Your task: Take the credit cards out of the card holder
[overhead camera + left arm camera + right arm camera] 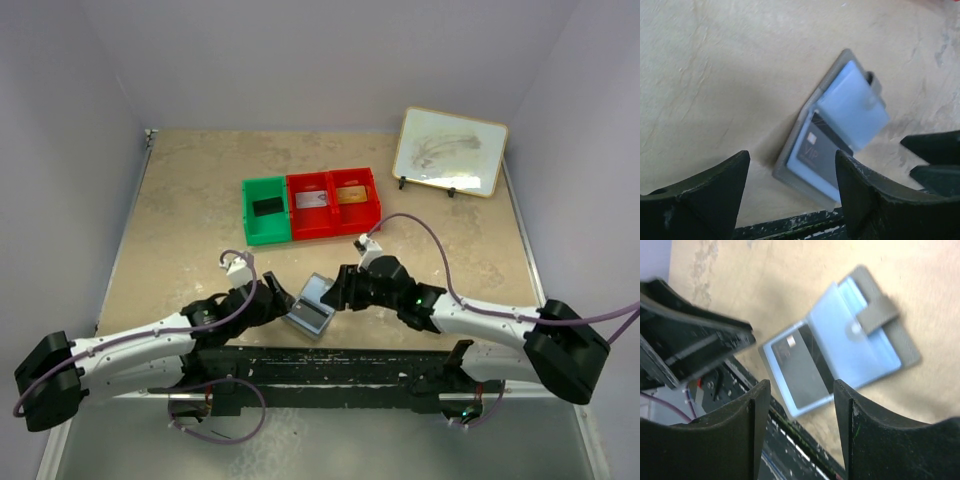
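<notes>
The card holder [311,308] lies open on the table near the front edge, between my two grippers. In the left wrist view the card holder [855,105] shows shiny bluish insides and a dark card [817,147] marked VIP in its lower half. The right wrist view shows the same holder [860,347], the dark card [801,365] and a grey clasp tab [872,315]. My left gripper [281,299] [791,159] is open and empty, just left of the holder. My right gripper [341,288] [801,390] is open and empty, just right of it.
A green bin [265,228] holds a dark card, a red bin [310,222] a silvery card, and a second red bin [356,215] a gold card. A framed whiteboard [450,150] stands at the back right. A black rail [330,362] runs along the front edge.
</notes>
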